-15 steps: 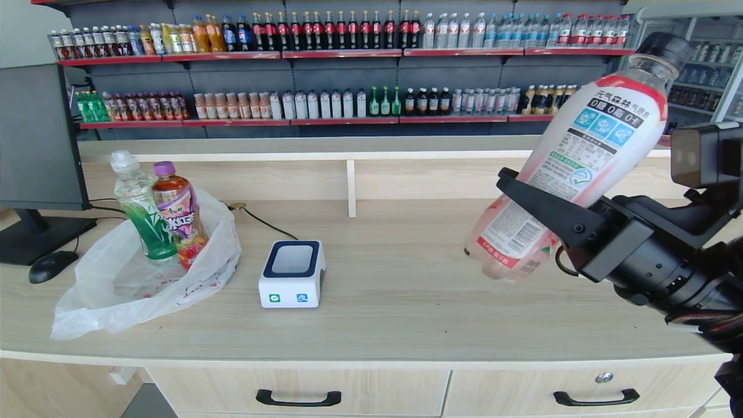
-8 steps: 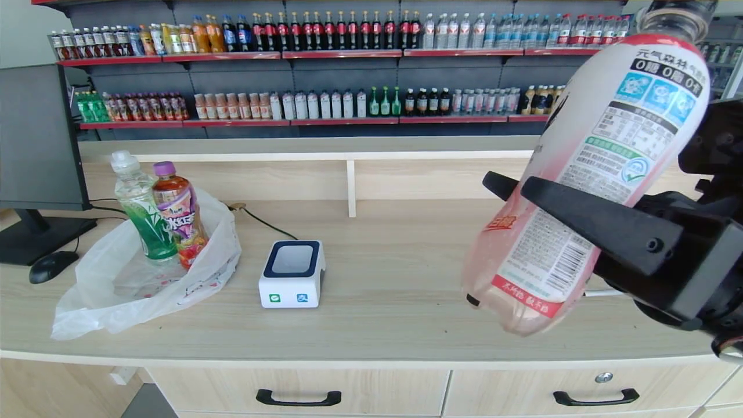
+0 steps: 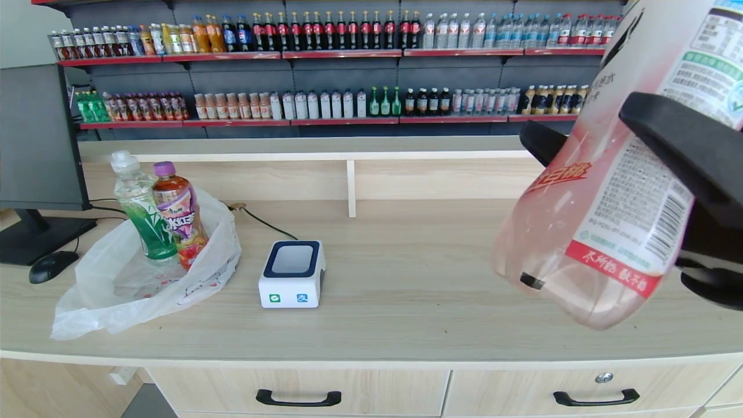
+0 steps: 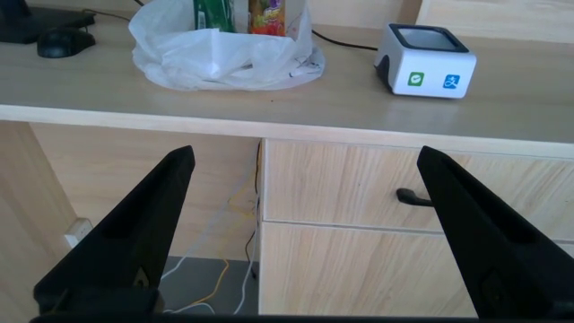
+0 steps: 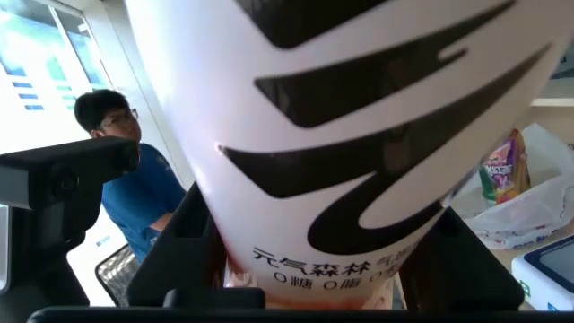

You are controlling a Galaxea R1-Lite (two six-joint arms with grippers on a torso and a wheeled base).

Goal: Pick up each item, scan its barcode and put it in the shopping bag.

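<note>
I am clamping my right gripper (image 3: pixel 574 119) on the pink bottle (image 3: pixel 603 232), one finger crossing its label in front, the other behind; the bottle is hanging tilted, base lowest, above the counter (image 3: pixel 406 313) at 3 o'clock from the scanner (image 3: pixel 292 273). The shopping bag (image 3: pixel 116 290) is sitting at the scanner's 9 o'clock. My left gripper (image 4: pixel 305 157) is hanging with jaws wide apart.

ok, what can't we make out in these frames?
- Head view: pink bottle cap cut off by the top edge; right gripper fingers cover part of its label.
- Right wrist view: the bottle blocks most of the scene; scanner clipped at the edge.
- Left wrist view: bagged bottles cut off by the top edge.
- Shelf drinks: too small to identify.
</note>
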